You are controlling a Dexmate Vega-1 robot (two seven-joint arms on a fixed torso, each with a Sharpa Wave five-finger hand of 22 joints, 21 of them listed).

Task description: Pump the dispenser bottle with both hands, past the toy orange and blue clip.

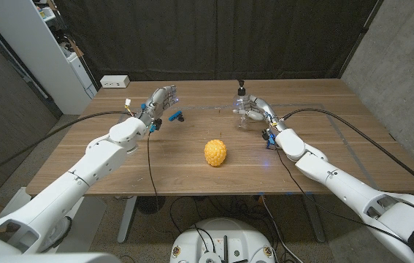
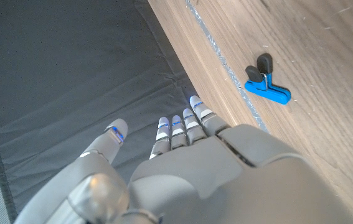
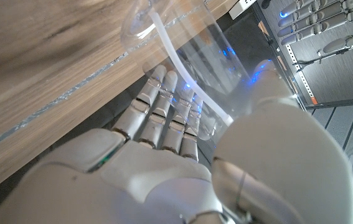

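Two hands up, right hand [image 1: 253, 109] gripping clear dispenser bottle [image 1: 242, 106], left hand [image 1: 160, 100] spread and empty near blue clip [image 1: 177, 115], toy orange [image 1: 215, 153] mid-table

The right hand [image 1: 254, 109] grips the dispenser bottle [image 1: 242, 107]; the left hand [image 1: 161, 101] hovers near the blue clip [image 1: 177, 115], toy orange [image 1: 215, 153] mid-desk [image 1: 192, 175].

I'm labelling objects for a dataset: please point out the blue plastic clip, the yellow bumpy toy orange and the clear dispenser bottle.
blue plastic clip [image 2: 267, 92]: left wrist view, its blue body.
yellow bumpy toy orange [image 1: 215, 153]: head view, its middle.
clear dispenser bottle [image 1: 242, 90]: head view, its dark pump top.
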